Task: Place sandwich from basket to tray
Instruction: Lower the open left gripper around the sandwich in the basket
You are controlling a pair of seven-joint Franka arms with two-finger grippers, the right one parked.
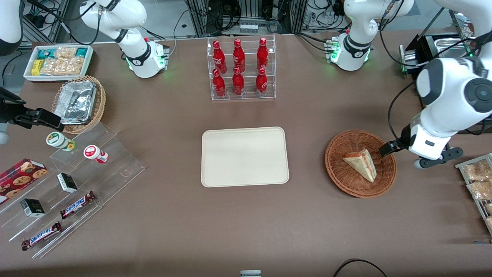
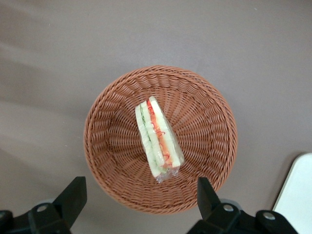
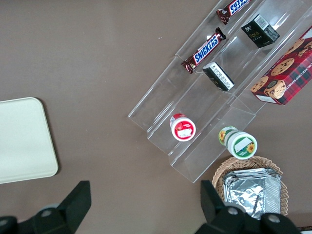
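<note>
Sandwich (image 2: 157, 137) sitting in the basket (image 2: 112, 146)

Tool (image 2: 141, 197) hangs above the basket's rim with fingers spread wide, nothing pinched; tray (image 1: 245, 156) bare on the worktop (image 1: 307, 223) beside it.

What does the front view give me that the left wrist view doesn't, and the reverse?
Front only: the whole tray, bare, and the red bottles in their rack. Left wrist only: the sandwich's red and green filling edge. Both: sandwich lying in the basket, the tool open, hovering above the basket with nothing held, and the brown table.
</note>
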